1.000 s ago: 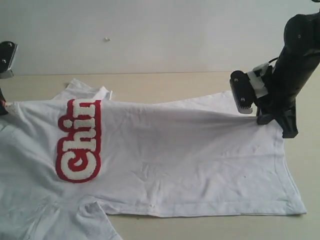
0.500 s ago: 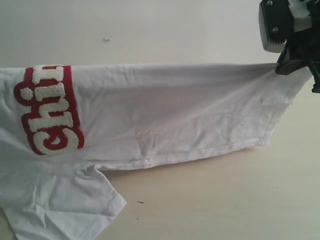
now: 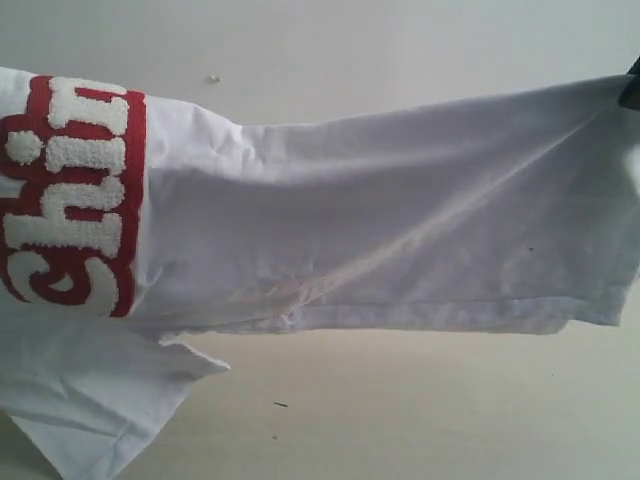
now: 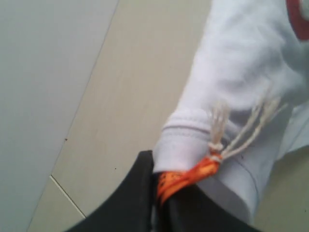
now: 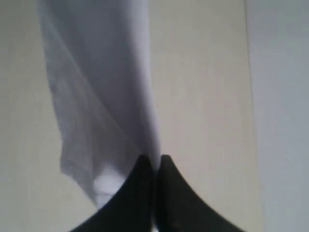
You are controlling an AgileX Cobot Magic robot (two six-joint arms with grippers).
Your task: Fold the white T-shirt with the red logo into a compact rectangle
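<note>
The white T-shirt (image 3: 400, 220) hangs stretched in the air across the exterior view, its lower sleeve (image 3: 90, 400) drooping to the table. The red logo (image 3: 70, 190) shows at the left, its letters running vertically. In the left wrist view my left gripper (image 4: 161, 186) is shut on a hemmed edge of the shirt and an orange ribbon. In the right wrist view my right gripper (image 5: 154, 164) is shut on the shirt's edge (image 5: 140, 96); only a dark sliver of it (image 3: 630, 92) shows at the exterior view's right edge.
The beige table (image 3: 420, 410) lies under the shirt, with a small dark speck (image 3: 281, 404) near the front. A pale wall (image 3: 350, 50) stands behind. A table seam (image 4: 67, 195) shows in the left wrist view.
Both grippers have risen with the shirt, lifting it from partly raised to hanging in the air. The right arm has left the exterior view almost entirely.
</note>
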